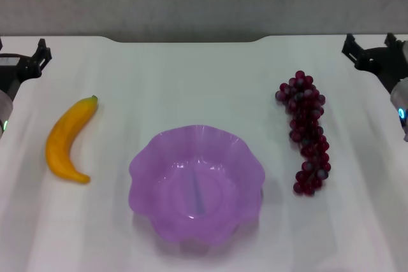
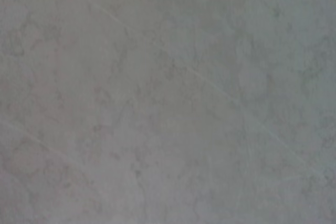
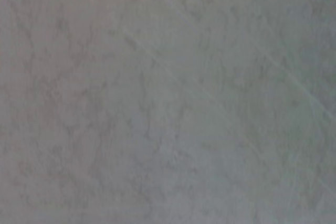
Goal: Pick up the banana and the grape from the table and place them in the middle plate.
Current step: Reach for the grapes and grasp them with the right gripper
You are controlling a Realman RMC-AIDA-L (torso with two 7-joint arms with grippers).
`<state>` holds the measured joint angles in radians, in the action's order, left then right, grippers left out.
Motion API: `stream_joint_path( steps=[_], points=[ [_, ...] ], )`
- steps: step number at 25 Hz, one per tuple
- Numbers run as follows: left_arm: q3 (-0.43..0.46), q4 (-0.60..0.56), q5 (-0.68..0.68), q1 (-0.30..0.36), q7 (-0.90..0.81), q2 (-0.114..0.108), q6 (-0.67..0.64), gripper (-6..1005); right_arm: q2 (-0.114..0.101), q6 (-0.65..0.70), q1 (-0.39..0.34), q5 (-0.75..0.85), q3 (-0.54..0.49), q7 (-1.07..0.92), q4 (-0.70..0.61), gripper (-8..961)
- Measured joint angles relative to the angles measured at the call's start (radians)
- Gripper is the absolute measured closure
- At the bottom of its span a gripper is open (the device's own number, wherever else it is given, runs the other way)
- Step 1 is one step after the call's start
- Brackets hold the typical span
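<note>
- Purple and see-through, the middle plate (image 1: 196,186) sits on the white table (image 1: 191,81) at the near centre of the head view, its wavy rim whole and nothing lying inside it.
- Yellow-orange, the banana (image 1: 67,139) lies flat on the table to the left of the plate, apart from it, with its dark green stem tip pointing toward the far edge and its curve bulging to the left.
- Dark red-purple, the grape (image 1: 306,131) is a long bunch lying on the table to the right of the plate, apart from it, running from far to near.
- At the far left edge of the head view the left gripper (image 1: 29,63) shows only as a black tip over the table edge; the banana lies nearer the robot's body and toward the centre from it, well apart, with bare table between them.
- At the far right edge the right gripper (image 1: 370,55) shows as a black tip too; the grape lies toward the centre and nearer from it, well apart, not touched.
- Neither gripper has hold of anything; both are wide open.
- Both wrist views show only a pale, mottled grey-white surface crossed by faint lines, with no fruit and no plate in them.
</note>
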<state>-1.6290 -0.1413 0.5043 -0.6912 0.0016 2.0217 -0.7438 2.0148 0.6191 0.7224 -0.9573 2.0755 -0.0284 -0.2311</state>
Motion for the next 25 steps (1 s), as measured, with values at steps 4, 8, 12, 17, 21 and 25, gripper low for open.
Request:
stream_joint_path(
  steps=[4, 8, 12, 17, 21, 25],
  points=[
    [-0.001, 0.007, -0.001, 0.001, 0.000, 0.000, 0.000, 112, 0.000, -0.052, 0.013, -0.001, -0.002, -0.001, -0.005, 77],
    [-0.002, 0.011, -0.001, 0.001, 0.000, 0.000, 0.001, 112, -0.001, -0.169, 0.043, -0.001, -0.002, 0.000, -0.007, 78],
    [-0.005, 0.011, -0.001, 0.001, 0.000, 0.000, 0.001, 112, -0.002, -0.284, 0.073, 0.003, 0.000, 0.005, -0.007, 79],
    [-0.006, 0.011, -0.001, 0.010, 0.000, 0.000, 0.003, 112, -0.005, -0.411, 0.112, 0.010, 0.007, 0.007, -0.007, 80],
    [-0.006, 0.011, -0.001, 0.011, 0.000, 0.000, 0.003, 112, -0.007, -0.479, 0.137, 0.014, 0.008, 0.009, -0.003, 81],
    [-0.008, 0.011, -0.001, 0.011, 0.000, 0.000, 0.005, 111, -0.009, -0.513, 0.148, 0.038, 0.009, 0.012, 0.002, 82]
  ],
)
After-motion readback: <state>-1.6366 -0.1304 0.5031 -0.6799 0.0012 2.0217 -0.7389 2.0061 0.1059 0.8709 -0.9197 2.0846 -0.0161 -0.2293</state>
